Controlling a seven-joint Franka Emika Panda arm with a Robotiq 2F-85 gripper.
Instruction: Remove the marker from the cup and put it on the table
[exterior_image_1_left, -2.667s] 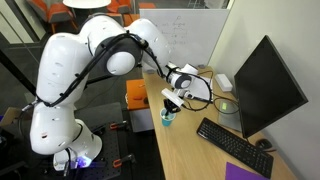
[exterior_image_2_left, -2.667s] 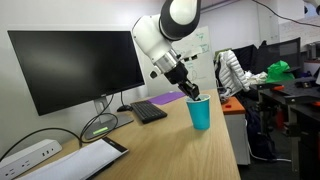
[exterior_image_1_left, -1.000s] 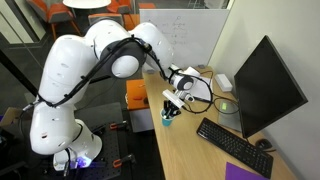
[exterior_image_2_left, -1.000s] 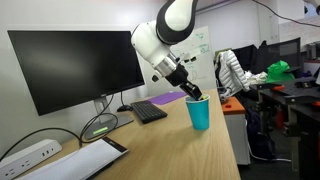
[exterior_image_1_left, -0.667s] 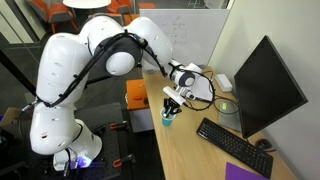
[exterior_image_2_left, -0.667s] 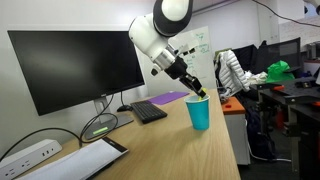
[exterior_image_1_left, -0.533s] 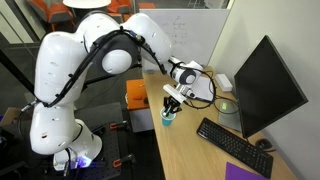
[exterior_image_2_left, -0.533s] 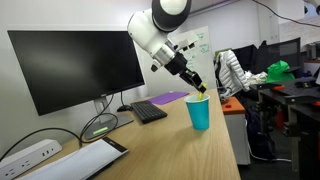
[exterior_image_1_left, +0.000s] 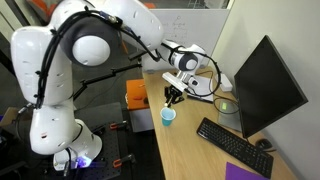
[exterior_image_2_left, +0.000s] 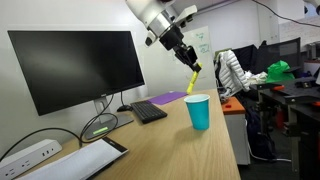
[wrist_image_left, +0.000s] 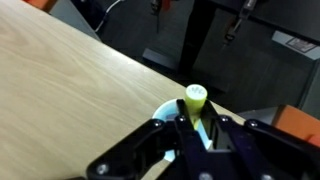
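Observation:
My gripper (exterior_image_2_left: 187, 55) is shut on a yellow-green marker (exterior_image_2_left: 194, 78) and holds it in the air above the teal-blue cup (exterior_image_2_left: 198, 110), which stands upright on the light-wood table (exterior_image_2_left: 150, 150). The marker's lower tip hangs clear of the cup's rim. In an exterior view the gripper (exterior_image_1_left: 172, 94) is above the cup (exterior_image_1_left: 168, 116). In the wrist view the marker (wrist_image_left: 196, 103) sits between the black fingers (wrist_image_left: 196, 130), with the cup's pale rim (wrist_image_left: 163, 111) below.
A black keyboard (exterior_image_2_left: 150, 110) and a large monitor (exterior_image_2_left: 70, 65) stand on the table. A flat purple pad (exterior_image_1_left: 226, 104), a white power strip (exterior_image_2_left: 25, 157) and an orange stand (exterior_image_1_left: 138, 95) beside the table's edge are also in view.
The gripper has risen with the marker. The marker, earlier down in the cup, now hangs fully above it. The arm has lifted too.

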